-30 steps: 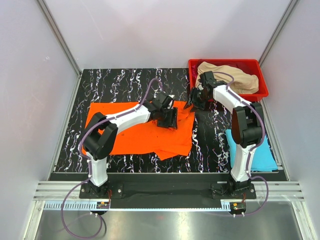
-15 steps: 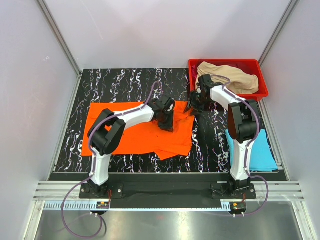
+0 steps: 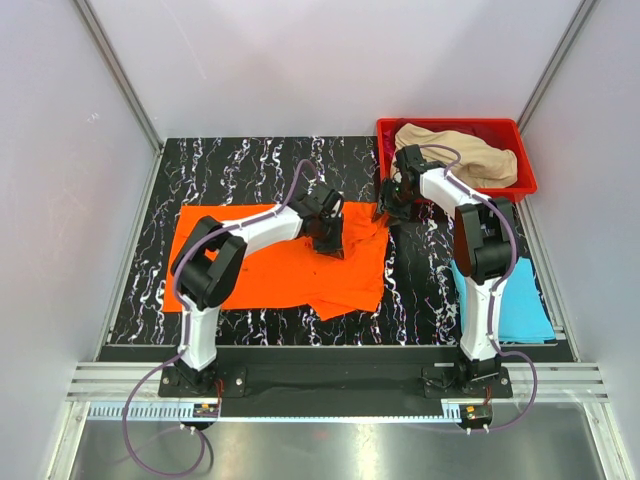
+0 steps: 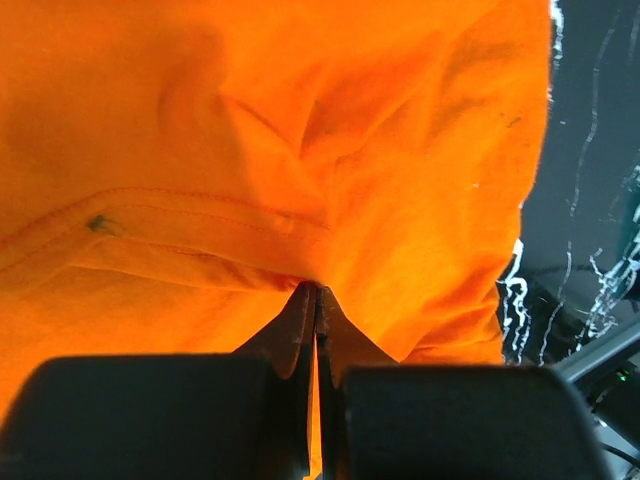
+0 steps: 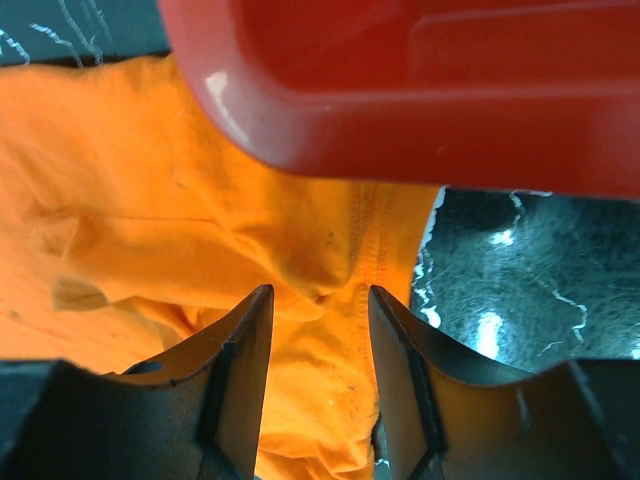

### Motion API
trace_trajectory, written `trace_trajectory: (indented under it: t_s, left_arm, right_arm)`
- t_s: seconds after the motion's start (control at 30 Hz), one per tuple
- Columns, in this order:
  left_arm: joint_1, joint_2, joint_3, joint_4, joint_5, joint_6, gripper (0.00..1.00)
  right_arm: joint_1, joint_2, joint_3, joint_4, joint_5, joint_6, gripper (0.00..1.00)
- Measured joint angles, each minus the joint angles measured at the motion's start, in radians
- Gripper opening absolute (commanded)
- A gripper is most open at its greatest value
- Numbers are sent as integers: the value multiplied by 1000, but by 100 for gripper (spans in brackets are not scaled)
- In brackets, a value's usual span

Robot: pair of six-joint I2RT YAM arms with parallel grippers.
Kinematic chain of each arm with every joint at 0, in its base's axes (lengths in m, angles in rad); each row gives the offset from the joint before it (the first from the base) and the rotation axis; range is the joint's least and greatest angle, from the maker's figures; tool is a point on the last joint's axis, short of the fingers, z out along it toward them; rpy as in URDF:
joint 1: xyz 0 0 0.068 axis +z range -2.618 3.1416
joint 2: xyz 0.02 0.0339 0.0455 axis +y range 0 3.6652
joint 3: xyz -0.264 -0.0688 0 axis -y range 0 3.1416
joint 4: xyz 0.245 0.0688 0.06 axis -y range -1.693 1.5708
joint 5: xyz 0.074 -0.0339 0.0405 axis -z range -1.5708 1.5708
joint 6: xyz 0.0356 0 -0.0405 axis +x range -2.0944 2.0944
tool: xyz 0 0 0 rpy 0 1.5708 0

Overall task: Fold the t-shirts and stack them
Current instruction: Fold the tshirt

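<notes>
Orange t-shirt [image 4: 250, 150] is now pinched by the left hand [image 4: 316, 297], open before; right hand [image 5: 319, 296] stays apart.

I see plain pale walls [image 3: 330, 60] on three sides, joined by aluminium posts [image 3: 118, 72]. The tabletop [image 3: 250, 170] is black with white veining.

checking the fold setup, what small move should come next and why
Probably close the right gripper. Its jaws stand open astride a seamed edge of the orange t-shirt, beside the red bin, while the left gripper is pinched shut on the same shirt. Then both arms would hold it for folding.
</notes>
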Motion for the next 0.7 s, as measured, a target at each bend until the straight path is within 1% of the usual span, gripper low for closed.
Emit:
trace_trajectory:
  t_s: [0.3,0.53,0.57,0.6,0.63,0.67,0.7]
  left_arm:
    - [1,-65,-42,15,45,-5,0]
    - [14,-157,-83,1,80,-9,0]
    - [15,-166,-85,0,84,-8,6]
    - [16,-168,-85,-1,89,-7,33]
    - [18,-168,-85,1,92,0,41]
    - [18,-165,-85,-2,94,-4,46]
    - [18,-160,-85,-6,95,-9,48]
  right_arm:
    - [0,6,12,1,22,-11,49]
    - [0,31,29,11,46,-19,45]
    - [0,39,34,12,53,-24,45]
    - [0,47,37,13,60,-27,44]
    - [0,52,40,13,62,-31,43]
    - [0,58,44,13,64,-36,43]
    - [0,61,46,13,67,-40,42]
